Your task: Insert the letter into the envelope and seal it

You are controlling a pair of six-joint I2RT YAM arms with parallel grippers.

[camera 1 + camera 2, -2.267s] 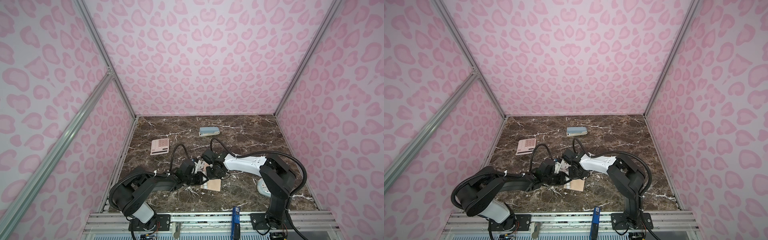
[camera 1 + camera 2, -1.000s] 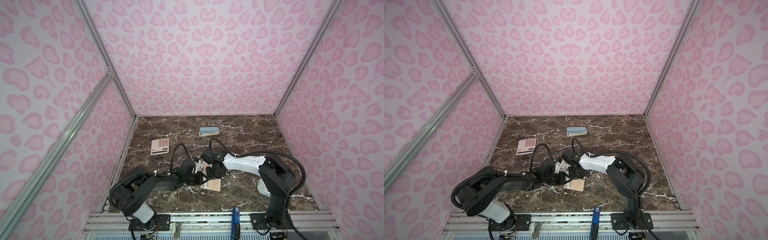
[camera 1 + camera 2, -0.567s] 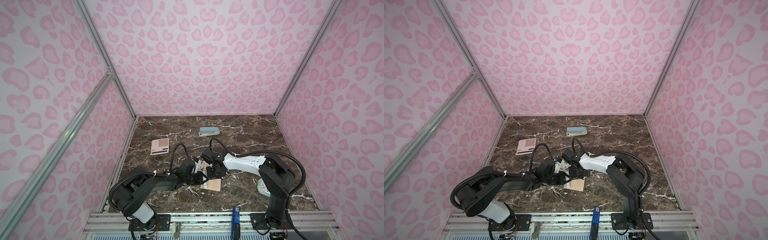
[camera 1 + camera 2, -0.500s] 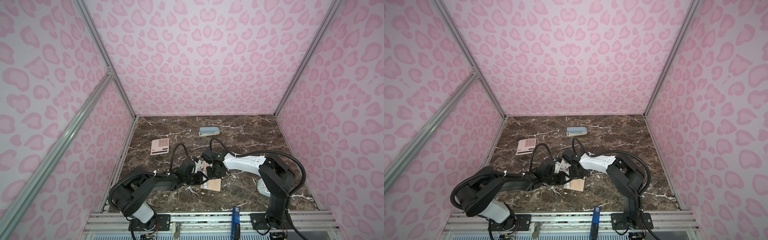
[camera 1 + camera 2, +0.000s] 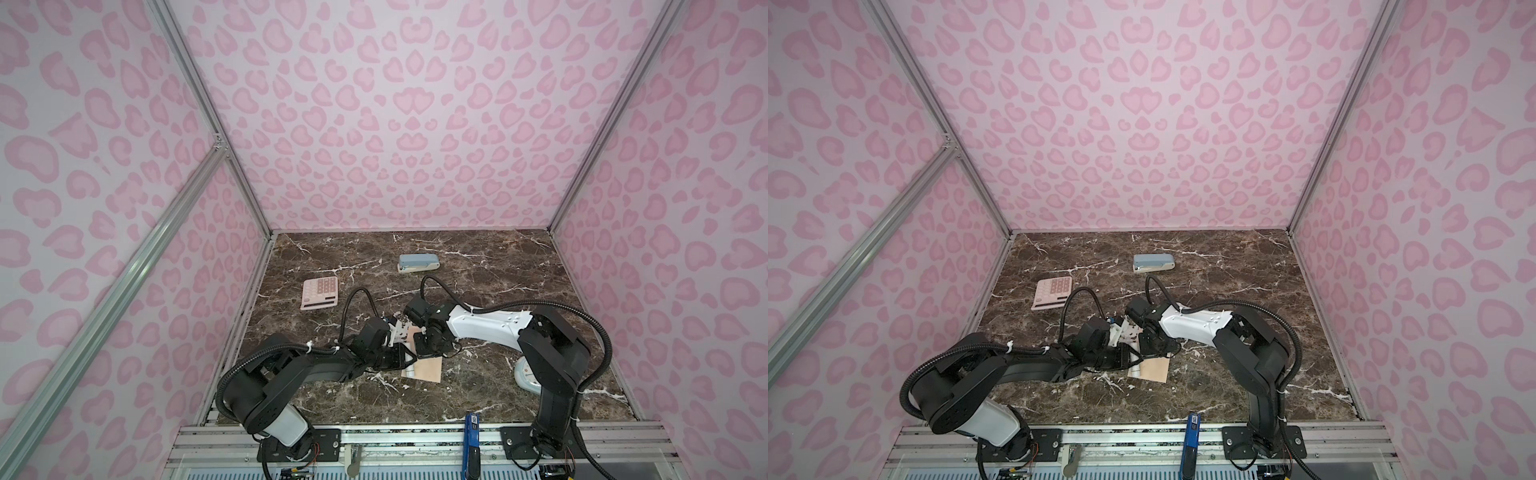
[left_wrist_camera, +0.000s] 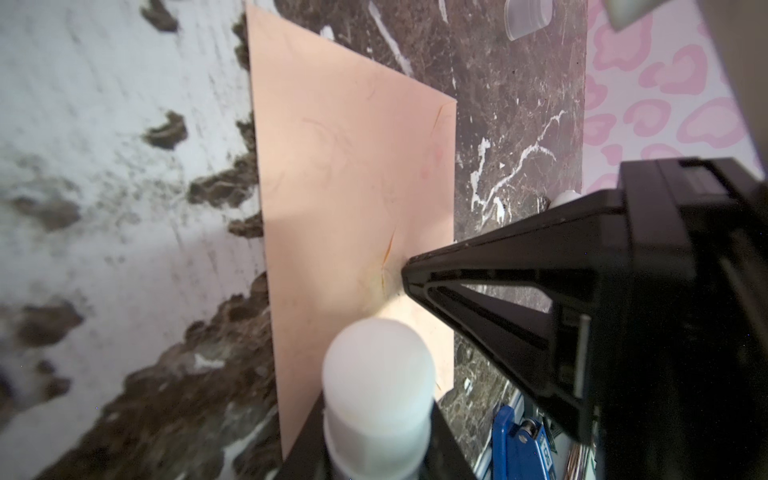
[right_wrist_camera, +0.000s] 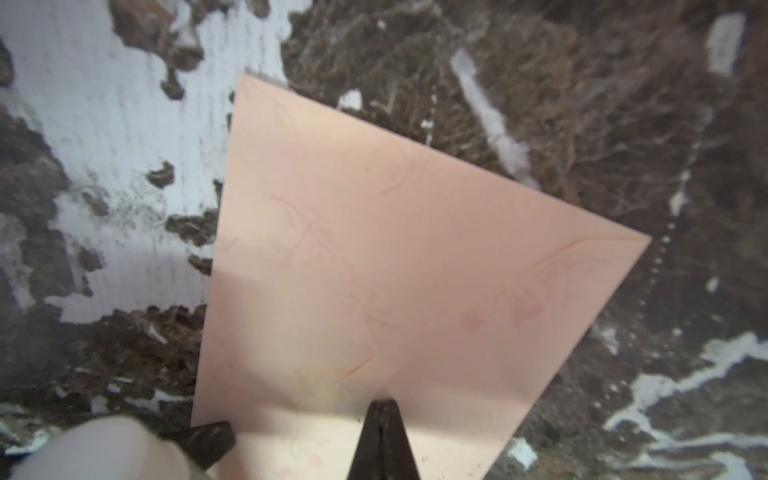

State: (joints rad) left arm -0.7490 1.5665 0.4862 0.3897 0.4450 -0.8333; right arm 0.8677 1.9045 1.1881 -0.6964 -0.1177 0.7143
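Envelope [image 5: 428, 369] lies flat, long axis running front to back, slightly skewed.

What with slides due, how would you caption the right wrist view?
Shut right gripper tip on the peach envelope, blurred white cylinder beside it.

Left arm [image 5: 307, 368] black; right arm [image 5: 486, 326] white forearm; ribbed black cables [image 5: 582, 309]; right hand [image 7: 384, 409] black.

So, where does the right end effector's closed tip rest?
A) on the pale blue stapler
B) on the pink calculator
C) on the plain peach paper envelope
C: the right end effector, jaws shut, presses its tip onto the plain peach paper envelope lying on the brown marble table.
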